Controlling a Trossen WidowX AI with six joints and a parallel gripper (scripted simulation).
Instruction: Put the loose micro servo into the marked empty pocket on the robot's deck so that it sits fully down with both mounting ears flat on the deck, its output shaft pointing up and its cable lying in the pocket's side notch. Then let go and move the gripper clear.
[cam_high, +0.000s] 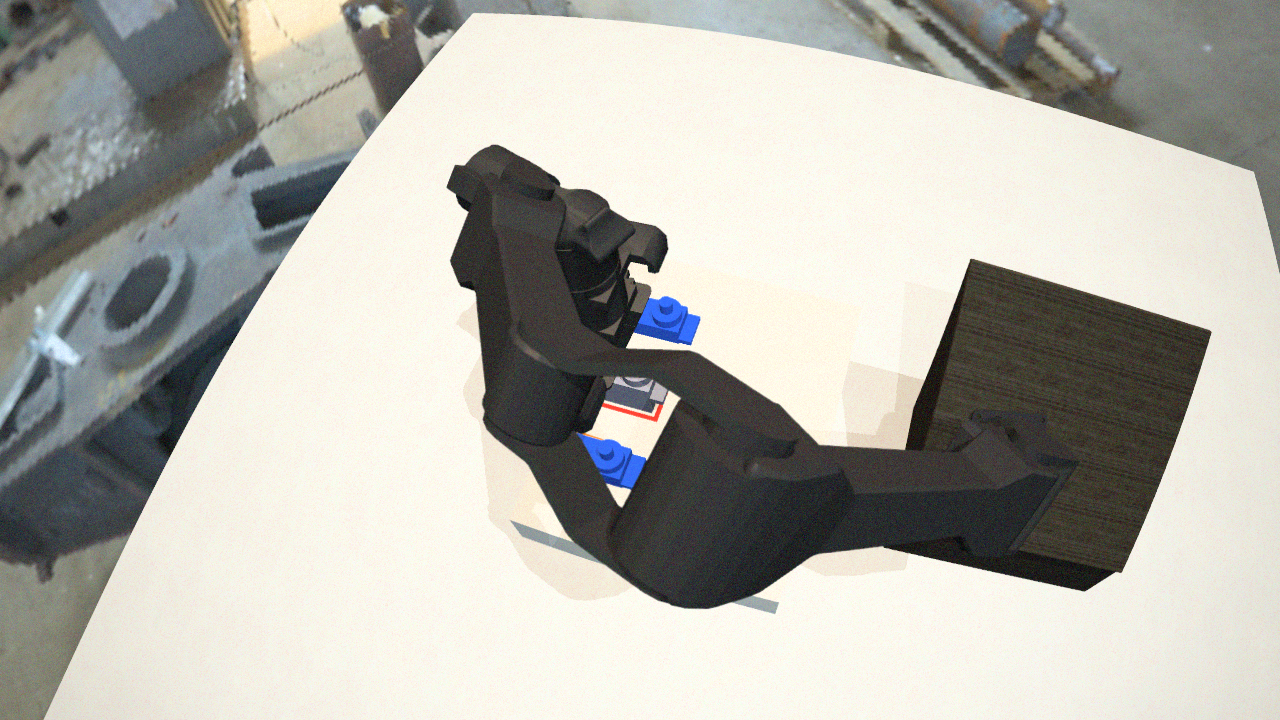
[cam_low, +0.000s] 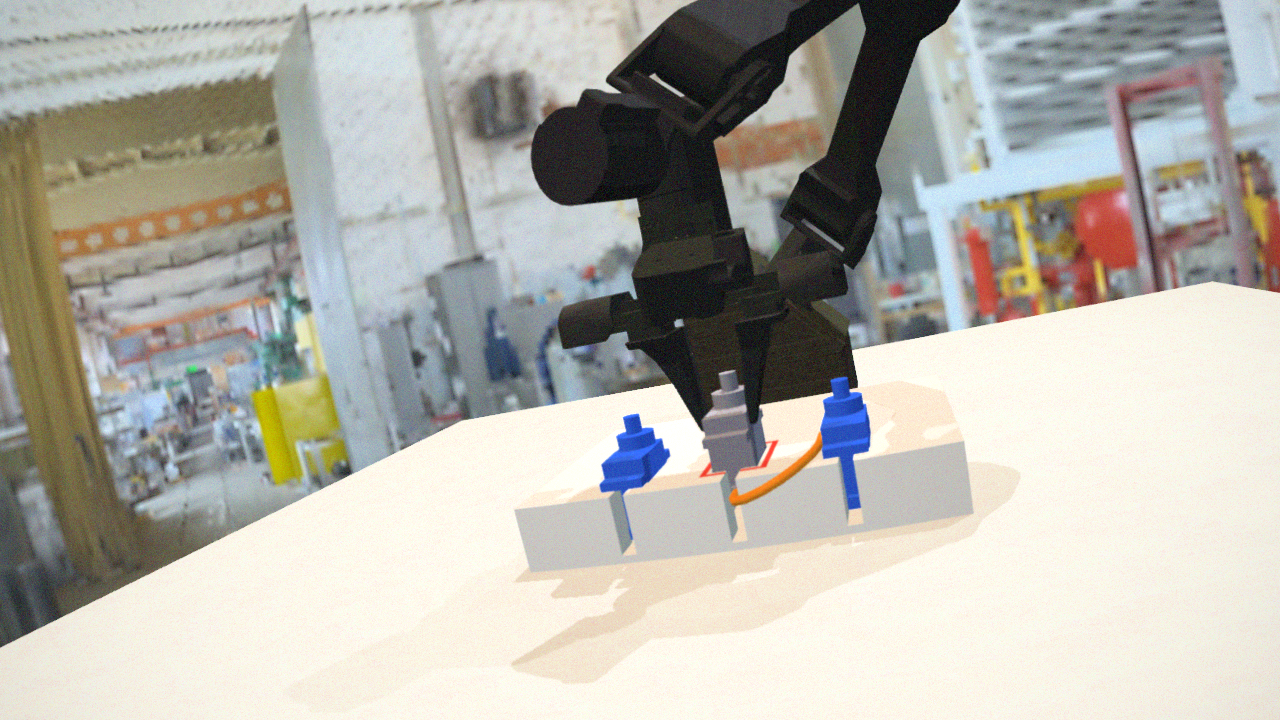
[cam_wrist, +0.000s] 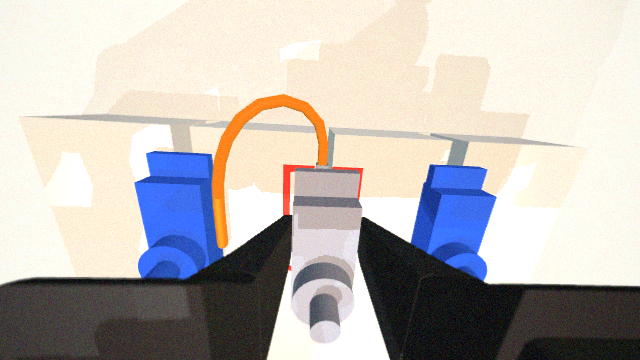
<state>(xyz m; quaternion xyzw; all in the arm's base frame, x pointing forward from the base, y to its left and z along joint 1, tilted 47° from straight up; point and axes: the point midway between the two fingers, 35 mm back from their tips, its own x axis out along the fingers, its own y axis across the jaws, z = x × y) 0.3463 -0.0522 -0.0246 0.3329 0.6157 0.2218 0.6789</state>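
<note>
The loose grey micro servo (cam_high: 631, 392) (cam_low: 733, 452) (cam_wrist: 325, 245) stands upright, shaft up, its lower body inside the red-outlined pocket (cam_high: 631, 412) (cam_low: 769, 454) (cam_wrist: 286, 190). Its ears are still above the deck (cam_low: 913, 483) (cam_wrist: 395, 155). My gripper (cam_low: 729, 424) (cam_wrist: 324, 224) is shut on the servo's sides. The orange cable (cam_low: 760, 492) (cam_wrist: 283, 100) leaves the servo at the side notch (cam_low: 738, 523), near the bottom of its body, bows out past the deck's edge and curves back beside a blue servo. The pocket's inside is hidden.
Two seated blue servos flank the pocket: one (cam_high: 611, 458) (cam_low: 844, 431) (cam_wrist: 175, 200) on the cable's side, the other (cam_high: 666, 317) (cam_low: 633, 461) (cam_wrist: 460, 210) opposite. Both stand close to the fingers. A dark wooden block (cam_high: 1074, 385) stands under the arm's base.
</note>
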